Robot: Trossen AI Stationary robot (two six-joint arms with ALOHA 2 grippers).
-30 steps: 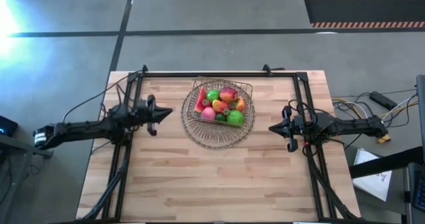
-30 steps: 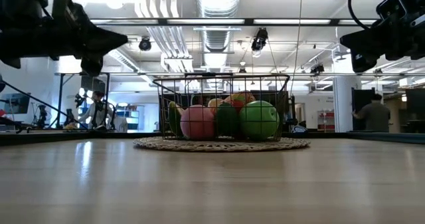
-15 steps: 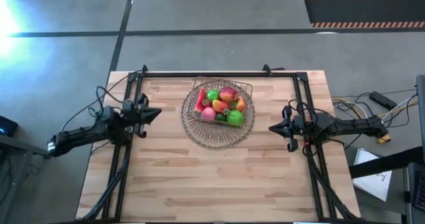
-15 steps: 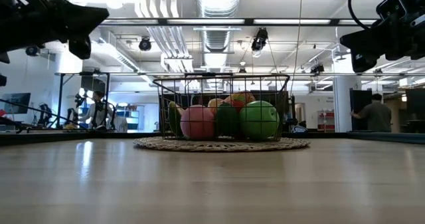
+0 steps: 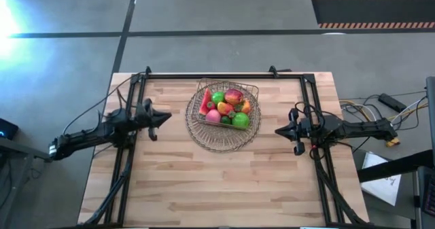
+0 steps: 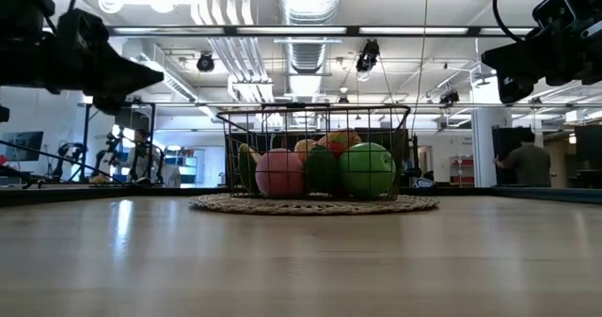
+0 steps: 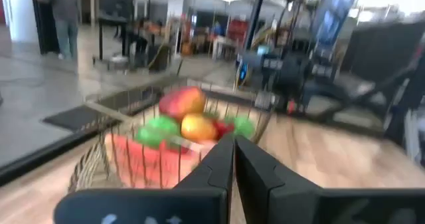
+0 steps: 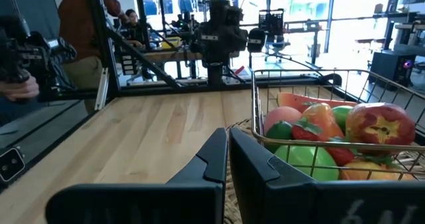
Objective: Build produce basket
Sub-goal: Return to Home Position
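Two grippers are recorded raised above the table (image 5: 224,181), both empty. The left gripper (image 5: 167,117) is seen at centre left of the high view, pointing toward the basket (image 5: 253,87) and well apart from it. In the left wrist view its fingers (image 7: 216,164) are pressed together with nothing between them. The right gripper (image 5: 277,130) is placed at centre right, also apart from the basket, with its jaws likewise closed on nothing.

The basket is located just above frame centre in the high view, set on a round woven straw mat. All produce in view is held inside the basket:
- a green apple (image 5: 240,120) at its lower right corner
- a pink piece (image 5: 213,116) at lower left
- a red-and-yellow apple (image 5: 234,96) at upper right
- a second green apple (image 5: 217,97) at upper left
- a salmon-red piece (image 5: 204,101) along the left wall

In the low view a dark green piece (image 6: 322,169) is noted between the pink piece and the green apple.
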